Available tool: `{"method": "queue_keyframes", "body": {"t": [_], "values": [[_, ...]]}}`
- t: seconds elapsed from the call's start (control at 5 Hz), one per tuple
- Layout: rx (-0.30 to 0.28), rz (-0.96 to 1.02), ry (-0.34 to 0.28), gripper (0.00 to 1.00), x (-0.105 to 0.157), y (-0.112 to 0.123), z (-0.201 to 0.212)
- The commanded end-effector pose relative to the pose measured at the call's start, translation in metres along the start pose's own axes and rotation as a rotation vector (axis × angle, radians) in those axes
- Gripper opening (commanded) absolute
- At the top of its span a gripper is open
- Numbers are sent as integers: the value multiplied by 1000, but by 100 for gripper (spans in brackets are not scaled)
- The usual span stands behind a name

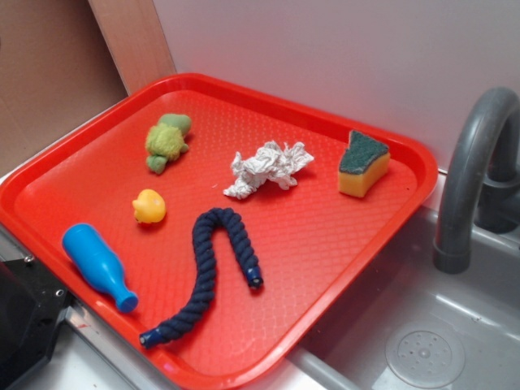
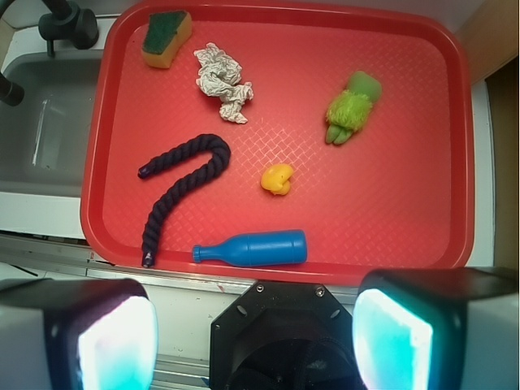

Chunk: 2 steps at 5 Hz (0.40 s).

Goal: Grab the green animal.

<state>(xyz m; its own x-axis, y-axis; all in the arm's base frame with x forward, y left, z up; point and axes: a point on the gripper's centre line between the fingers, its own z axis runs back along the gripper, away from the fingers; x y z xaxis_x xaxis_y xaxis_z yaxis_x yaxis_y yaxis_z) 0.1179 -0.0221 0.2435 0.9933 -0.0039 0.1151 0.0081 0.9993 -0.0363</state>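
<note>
Tray (image 1: 382, 244): red, textured floor, raised rim; it carries every loose thing here and sits beside a grey sink (image 1: 422, 341) with a grey tap (image 1: 471, 179). All places below are given from the tray.
Green animal (image 1: 166, 140): fuzzy yellow-green body with a darker green head, lying on the tray floor near the tray's far left corner in the exterior view; nothing touches it. In the wrist view it (image 2: 351, 115) lies toward the tray's upper right.
Rubber duck (image 1: 149, 206): small, yellow, on the tray floor just nearer the camera than the green animal, apart from it.
Blue bottle (image 1: 97, 264): lying on its side along the tray's near left rim.
Rope (image 1: 207, 272): dark navy, curved, in the tray's near middle.
Crumpled paper (image 1: 266, 167): white, around the tray's centre toward the back.
Sponge (image 1: 362, 164): yellow with a dark green top, near the tray's far right corner.
Tool (image 2: 256, 337): spread wide, both fingers at the bottom of the wrist view, outside the tray's near rim, holding nothing, well apart from the green animal.
</note>
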Motion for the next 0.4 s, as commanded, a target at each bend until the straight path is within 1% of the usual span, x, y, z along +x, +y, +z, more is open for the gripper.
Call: {"method": "queue_keyframes", "body": {"t": [0.0,0.2], "values": [[0,0,0,100,0,0,0],[-5,163,-4,100,37,15,-12]]}}
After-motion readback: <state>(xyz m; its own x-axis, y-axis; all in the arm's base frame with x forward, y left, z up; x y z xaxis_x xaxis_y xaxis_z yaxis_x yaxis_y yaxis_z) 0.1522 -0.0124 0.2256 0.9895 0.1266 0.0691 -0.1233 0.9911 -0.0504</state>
